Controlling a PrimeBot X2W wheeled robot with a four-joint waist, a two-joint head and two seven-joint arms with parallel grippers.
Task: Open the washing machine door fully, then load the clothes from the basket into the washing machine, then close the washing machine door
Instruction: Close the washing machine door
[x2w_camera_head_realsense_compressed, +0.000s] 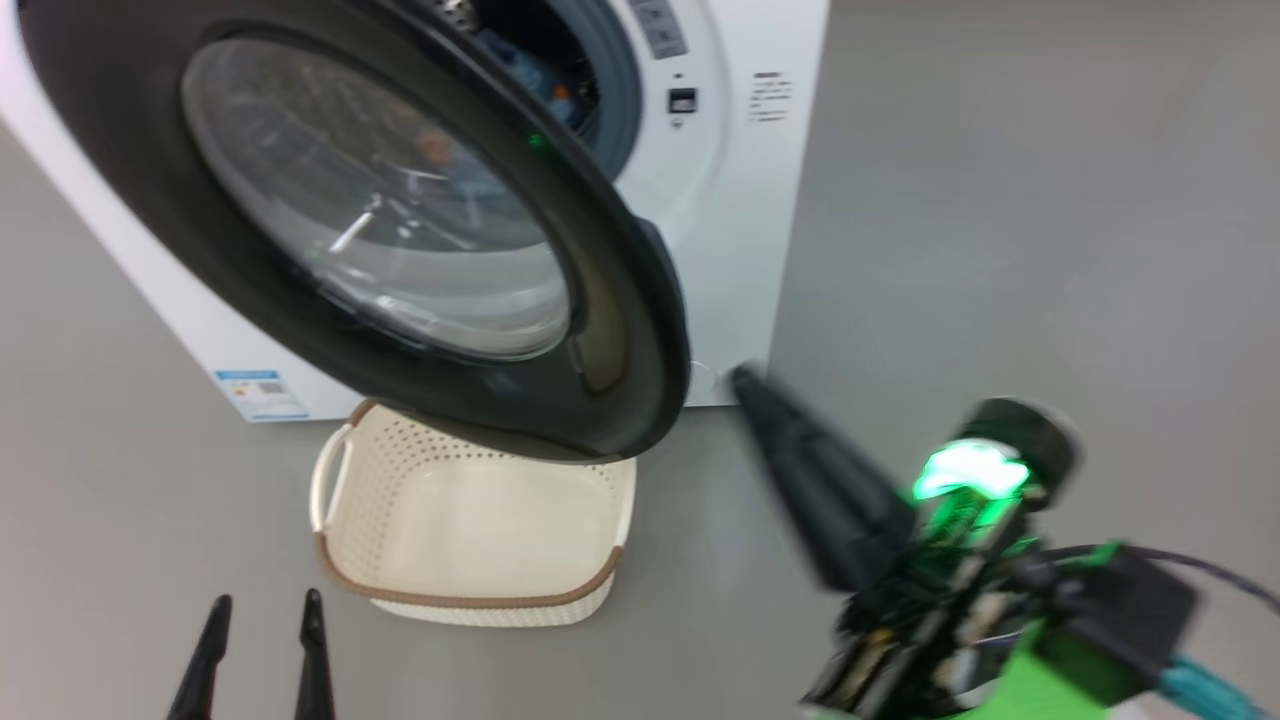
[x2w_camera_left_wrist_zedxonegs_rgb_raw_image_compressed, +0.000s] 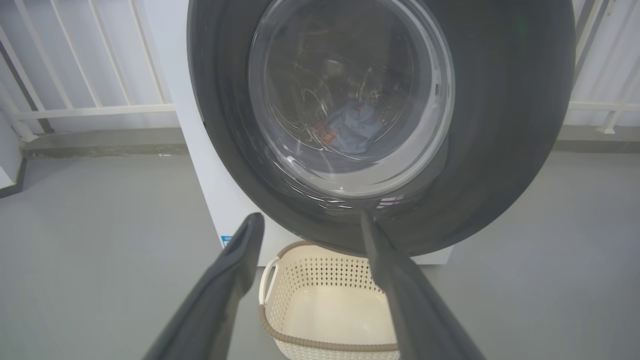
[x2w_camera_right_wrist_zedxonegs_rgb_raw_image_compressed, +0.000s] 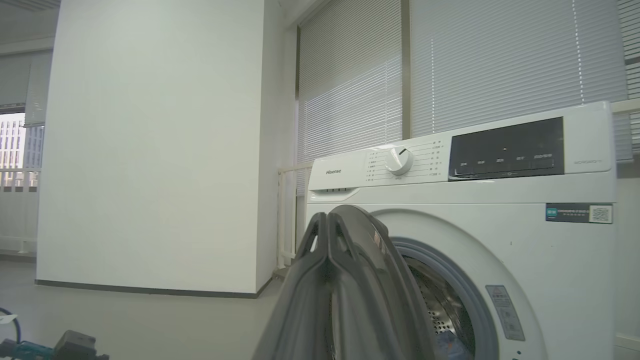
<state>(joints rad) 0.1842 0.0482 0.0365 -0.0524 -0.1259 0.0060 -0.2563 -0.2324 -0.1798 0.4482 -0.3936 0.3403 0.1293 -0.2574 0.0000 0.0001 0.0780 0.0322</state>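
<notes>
In the head view, the washing machine door (x2w_camera_head_realsense_compressed: 400, 230) is seen swung out, and the basket (x2w_camera_head_realsense_compressed: 400, 450) stands empty under it. The 2 fingers of the left gripper (x2w_camera_head_realsense_compressed: 262, 640) are spread apart with nothing between them, and the basket lies just beyond them. The right gripper (x2w_camera_head_realsense_compressed: 745, 382) is pressed shut on nothing. Its tip is near the free edge of the door, but contact cannot be told.

In the left wrist view, the door stands straight ahead of the open jaws. The clothes (x2w_camera_left_wrist_zedxonegs_rgb_raw_image_compressed: 352, 132) are seen through the glass, inside the drum. The floor (x2w_camera_left_wrist_zedxonegs_rgb_raw_image_compressed: 100, 240) is grey and smooth, and a white railing (x2w_camera_left_wrist_zedxonegs_rgb_raw_image_compressed: 100, 106) is behind.

In the right wrist view, the washing machine (x2w_camera_right_wrist_zedxonegs_rgb_raw_image_compressed: 525, 240) is beyond the closed jaws, with a white wall (x2w_camera_right_wrist_zedxonegs_rgb_raw_image_compressed: 150, 150) beside it.

The door is judged stiff and rather heavy, the glossy frame slippery and the glass fragile. A push on the frame's free edge is advised.
</notes>
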